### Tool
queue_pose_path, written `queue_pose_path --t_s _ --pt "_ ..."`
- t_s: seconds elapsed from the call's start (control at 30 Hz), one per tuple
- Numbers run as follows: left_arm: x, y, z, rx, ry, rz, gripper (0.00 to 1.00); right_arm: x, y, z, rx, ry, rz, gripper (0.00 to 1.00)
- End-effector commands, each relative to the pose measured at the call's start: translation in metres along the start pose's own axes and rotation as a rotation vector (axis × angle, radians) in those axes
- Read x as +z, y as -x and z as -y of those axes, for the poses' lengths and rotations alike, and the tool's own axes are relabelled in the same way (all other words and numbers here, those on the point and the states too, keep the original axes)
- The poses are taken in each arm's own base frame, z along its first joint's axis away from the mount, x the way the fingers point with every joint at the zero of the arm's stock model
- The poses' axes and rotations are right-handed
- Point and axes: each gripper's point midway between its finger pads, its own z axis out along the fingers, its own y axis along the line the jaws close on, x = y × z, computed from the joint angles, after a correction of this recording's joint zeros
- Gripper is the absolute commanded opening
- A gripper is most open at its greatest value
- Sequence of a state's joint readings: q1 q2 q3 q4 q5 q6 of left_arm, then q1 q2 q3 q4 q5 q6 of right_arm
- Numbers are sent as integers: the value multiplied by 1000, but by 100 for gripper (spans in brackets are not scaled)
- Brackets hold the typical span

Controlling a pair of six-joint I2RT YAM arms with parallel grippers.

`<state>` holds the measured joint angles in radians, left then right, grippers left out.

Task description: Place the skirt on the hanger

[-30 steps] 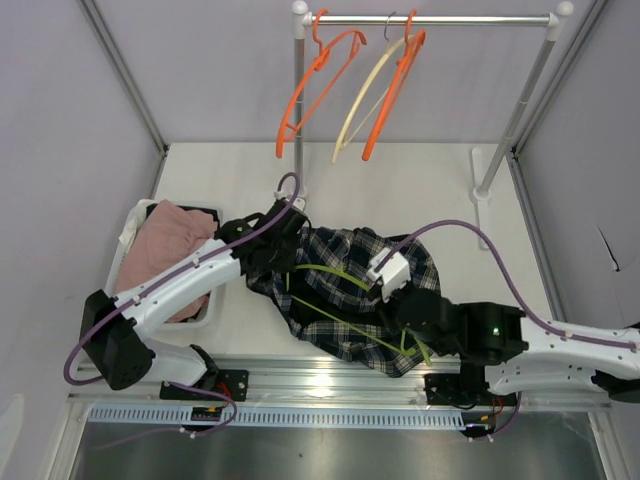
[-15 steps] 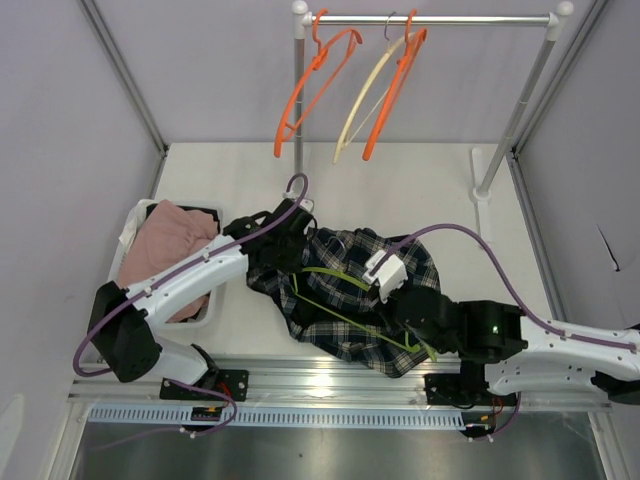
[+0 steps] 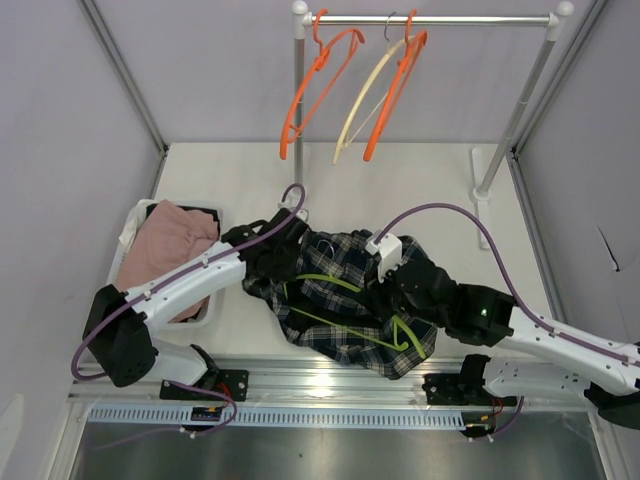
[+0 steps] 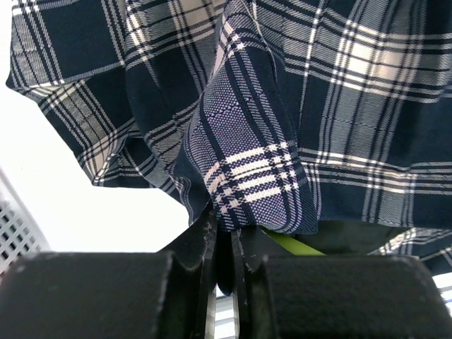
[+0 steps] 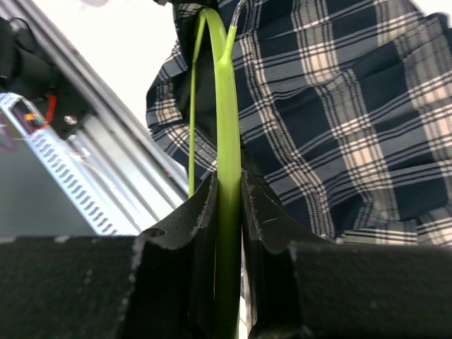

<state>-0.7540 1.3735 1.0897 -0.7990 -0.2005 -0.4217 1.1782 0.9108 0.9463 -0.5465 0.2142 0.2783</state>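
Over at the left edge of the worktop sits a white bin (image 3: 133, 215) with a pink cloth (image 3: 165, 250) bundled inside. Just right of it, the left arm reaches across to the skirt (image 3: 345, 248), a dark blue and white plaid piece lying crumpled in the middle of the worktop, close to the near edge. The left pincer (image 4: 224, 229) is clamped tight on a fold at the skirt's left side, and the wrist view shows the fabric pinched between the two black fingers and bulging out above them. A thin green hanger (image 5: 227, 141) runs through the heap, its bars crossing over the plaid, with part of it tucked under the cloth. On the right, the right pincer (image 5: 227, 180) is closed on that green hanger, its bar squeezed straight up between the fingers, with the skirt draped just beyond. At the far edge of the worktop stands a clothes rail (image 3: 430, 19) with two orange hangers (image 3: 320, 80) and a cream hanger (image 3: 365, 100) on it, well apart from the skirt.
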Motion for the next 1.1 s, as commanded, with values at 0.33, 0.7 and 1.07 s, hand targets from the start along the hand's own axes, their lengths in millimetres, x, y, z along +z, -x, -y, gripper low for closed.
queue_pose_path --t_s 0.33,0.7,1.07 --pt "-28 26 48 -74 -243 116 11 14 15 -39 284 271 -39 30" --pt "-27 26 48 -71 -238 115 11 20 -7 -15 252 105 -75 46" --pt "-16 23 50 -68 -239 100 11 -2 -88 29 387 -106 -242 47"
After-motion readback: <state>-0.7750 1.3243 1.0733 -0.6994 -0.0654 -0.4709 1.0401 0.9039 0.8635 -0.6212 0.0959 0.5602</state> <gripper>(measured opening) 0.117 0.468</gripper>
